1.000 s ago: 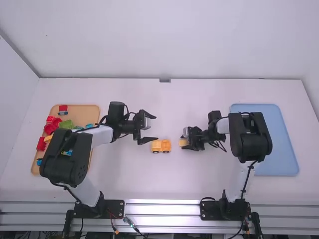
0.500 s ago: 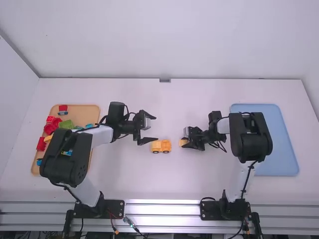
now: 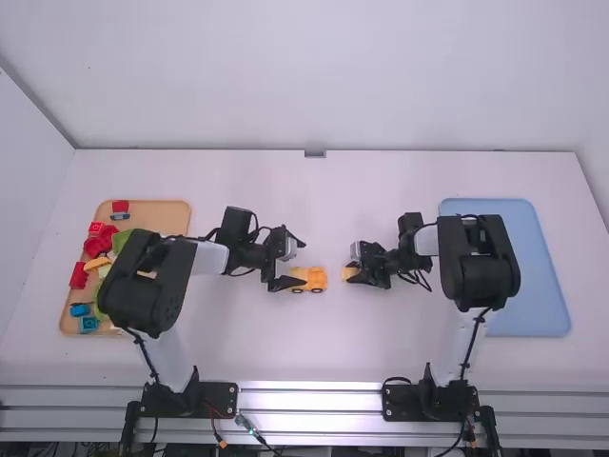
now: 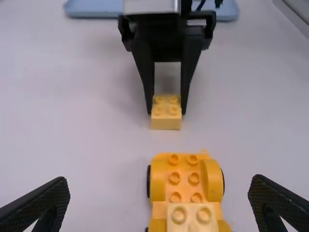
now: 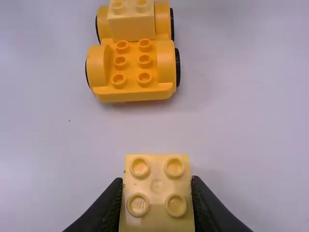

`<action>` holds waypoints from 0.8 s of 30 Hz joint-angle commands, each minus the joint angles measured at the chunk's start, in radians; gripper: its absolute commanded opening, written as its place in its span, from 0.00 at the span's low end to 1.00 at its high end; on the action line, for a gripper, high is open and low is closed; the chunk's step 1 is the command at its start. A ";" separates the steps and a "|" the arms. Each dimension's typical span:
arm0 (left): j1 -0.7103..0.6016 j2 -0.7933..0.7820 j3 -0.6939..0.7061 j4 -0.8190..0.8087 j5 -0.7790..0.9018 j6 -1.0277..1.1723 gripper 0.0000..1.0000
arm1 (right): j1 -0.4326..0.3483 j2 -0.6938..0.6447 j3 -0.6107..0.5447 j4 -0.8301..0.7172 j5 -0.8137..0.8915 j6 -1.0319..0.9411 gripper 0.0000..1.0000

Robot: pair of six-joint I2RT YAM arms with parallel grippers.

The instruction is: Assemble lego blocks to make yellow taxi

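The left gripper [image 3: 289,265] is over the left end of the orange wheeled base [image 3: 317,278]; in the left wrist view the left gripper [image 4: 159,205] stands wide open around that base [image 4: 185,176]. A pale yellow block [image 4: 192,220] sits on one end of the base, whose other end has bare studs. To the base's right the right gripper [image 3: 353,268] holds a yellow block [image 3: 351,272]. In the right wrist view the right gripper [image 5: 157,186] is shut on this block [image 5: 157,212], studs up, apart from the base [image 5: 130,92].
An orange tray [image 3: 157,214] with loose red, green, blue and yellow blocks lies at the left, partly under the left arm. A blue tray [image 3: 533,286] lies at the right, partly behind the right arm.
My left gripper has moved slightly right and toward the camera, over the wheeled base's left end. The right arm and its block have stayed nearly still.
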 commanded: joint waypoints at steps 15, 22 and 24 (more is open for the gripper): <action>-0.026 0.054 -0.097 0.072 -0.068 0.044 0.99 | 0.034 -0.167 -0.005 -0.109 -0.028 0.010 0.31; -0.033 0.054 -0.222 0.356 -0.140 -0.087 0.99 | 0.105 -0.179 -0.005 -0.058 -0.031 0.064 0.30; -0.031 0.056 -0.240 0.403 -0.151 -0.104 0.99 | 0.126 -0.178 -0.005 -0.020 -0.022 0.129 0.29</action>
